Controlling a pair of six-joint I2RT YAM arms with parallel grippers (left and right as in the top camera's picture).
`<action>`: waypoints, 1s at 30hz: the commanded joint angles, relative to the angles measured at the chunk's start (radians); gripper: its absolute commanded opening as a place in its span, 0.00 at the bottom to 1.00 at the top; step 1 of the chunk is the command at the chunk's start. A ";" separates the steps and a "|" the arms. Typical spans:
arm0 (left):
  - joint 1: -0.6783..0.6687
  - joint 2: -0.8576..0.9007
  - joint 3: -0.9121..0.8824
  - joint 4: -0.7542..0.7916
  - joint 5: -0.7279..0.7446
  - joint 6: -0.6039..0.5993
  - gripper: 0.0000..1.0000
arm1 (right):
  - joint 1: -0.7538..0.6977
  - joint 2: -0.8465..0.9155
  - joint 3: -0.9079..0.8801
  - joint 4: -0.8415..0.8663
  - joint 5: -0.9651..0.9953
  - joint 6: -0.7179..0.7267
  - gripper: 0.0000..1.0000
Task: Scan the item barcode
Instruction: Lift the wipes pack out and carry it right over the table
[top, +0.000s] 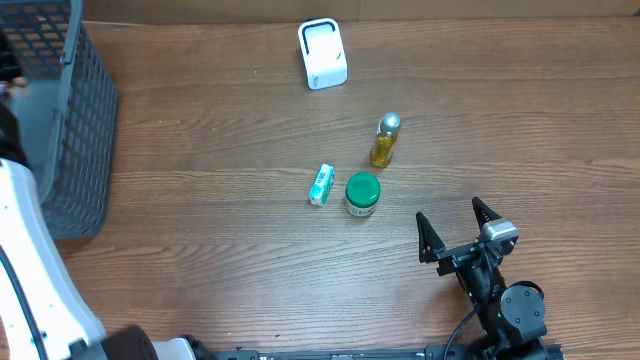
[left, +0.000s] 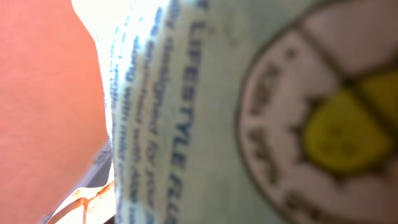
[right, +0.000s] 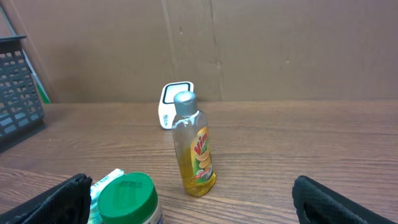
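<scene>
A pale green and white package (left: 205, 112) with blue print and a round yellow-centred emblem fills the left wrist view, very close and blurred. My left gripper's fingers do not show there, so its hold cannot be read. The white scanner (top: 322, 53) stands at the back of the table and is also seen past the bottle (right: 168, 102). My right gripper (top: 449, 210) stands open low at the front right, with its black fingers (right: 59, 199) apart and nothing between them. It faces a yellow bottle (top: 386, 140), a green-lidded jar (top: 362, 193) and a small teal packet (top: 321, 184).
A grey mesh basket (top: 75, 120) stands at the far left, with my white left arm (top: 30, 260) beside it. In the right wrist view the jar (right: 127, 199) and bottle (right: 194, 149) stand just ahead. A cardboard wall backs the table.
</scene>
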 joint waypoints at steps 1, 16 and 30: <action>-0.111 -0.076 0.013 -0.120 0.021 -0.113 0.22 | -0.006 -0.007 -0.010 0.002 -0.002 -0.004 1.00; -0.565 0.014 -0.130 -0.509 0.124 -0.301 0.20 | -0.006 -0.007 -0.010 0.002 -0.002 -0.004 1.00; -0.666 0.106 -0.532 -0.263 0.049 -0.544 0.21 | -0.006 -0.007 -0.010 0.002 -0.002 -0.004 1.00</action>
